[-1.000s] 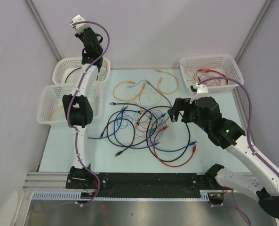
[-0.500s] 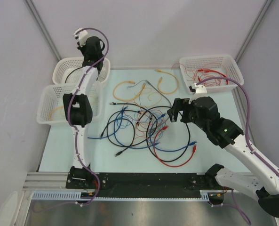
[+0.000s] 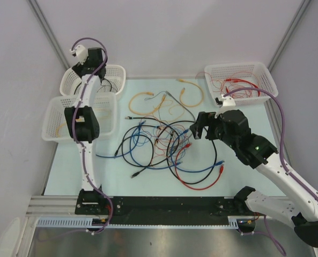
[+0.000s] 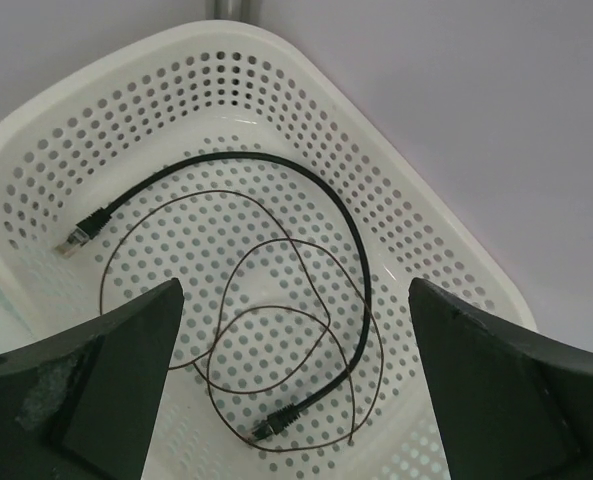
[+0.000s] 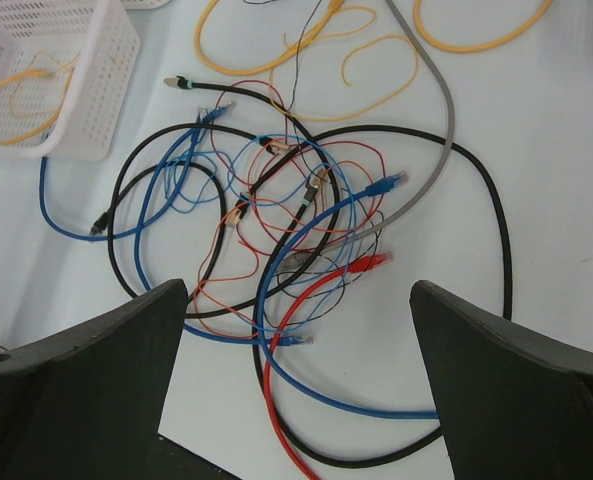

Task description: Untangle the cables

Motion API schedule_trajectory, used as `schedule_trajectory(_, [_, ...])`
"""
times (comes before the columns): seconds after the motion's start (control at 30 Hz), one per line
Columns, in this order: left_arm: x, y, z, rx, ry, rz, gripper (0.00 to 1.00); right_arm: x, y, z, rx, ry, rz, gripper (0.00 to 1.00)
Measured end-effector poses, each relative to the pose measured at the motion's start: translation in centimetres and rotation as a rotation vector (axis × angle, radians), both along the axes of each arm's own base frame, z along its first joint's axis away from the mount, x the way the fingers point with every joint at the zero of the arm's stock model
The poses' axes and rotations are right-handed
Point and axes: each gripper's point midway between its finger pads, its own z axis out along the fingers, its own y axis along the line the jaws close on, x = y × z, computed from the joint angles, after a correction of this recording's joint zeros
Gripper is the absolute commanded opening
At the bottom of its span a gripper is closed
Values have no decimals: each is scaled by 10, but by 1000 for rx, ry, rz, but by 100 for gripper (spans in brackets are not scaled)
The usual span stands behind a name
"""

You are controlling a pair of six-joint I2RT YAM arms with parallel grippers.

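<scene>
Left pincer (image 4: 291, 300) has come down above the far-left white perforated basket (image 4: 446, 270), wide open and empty; one black plug-ended cable (image 4: 360, 262) lies sorted inside. Right pincer (image 5: 296, 300), equally open and empty, hangs over the red, blue and black cable tangle (image 5: 276, 215) on the worktop (image 3: 67, 171): most of the untangling remains.

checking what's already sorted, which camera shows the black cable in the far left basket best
Left wrist view: the whole black cable lies curved in the white basket, both plug ends showing, a thin brown wire looped across it. Top external shows only short dark pieces on both sides of the left arm. Right wrist view misses it.
</scene>
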Motion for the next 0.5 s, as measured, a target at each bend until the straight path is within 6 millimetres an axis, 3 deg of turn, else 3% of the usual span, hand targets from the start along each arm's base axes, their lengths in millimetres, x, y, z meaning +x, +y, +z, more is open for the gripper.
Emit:
schedule_trajectory(0.2, [8,-9,8,-91,-32,-45,100,-1,2,-1,9,9,10,100])
schedule_trajectory(0.3, [5,-14,-4,-140,-18,-63,100,-1,4,-2,18,18,16,100])
schedule_trajectory(0.43, [-29,-34,-37,-181,95,-97,100,-4,9,-1,48,34,33,100])
schedule_trajectory(0.5, [-53,-60,-44,-181,137,-145,99,-6,12,0,62,44,44,100])
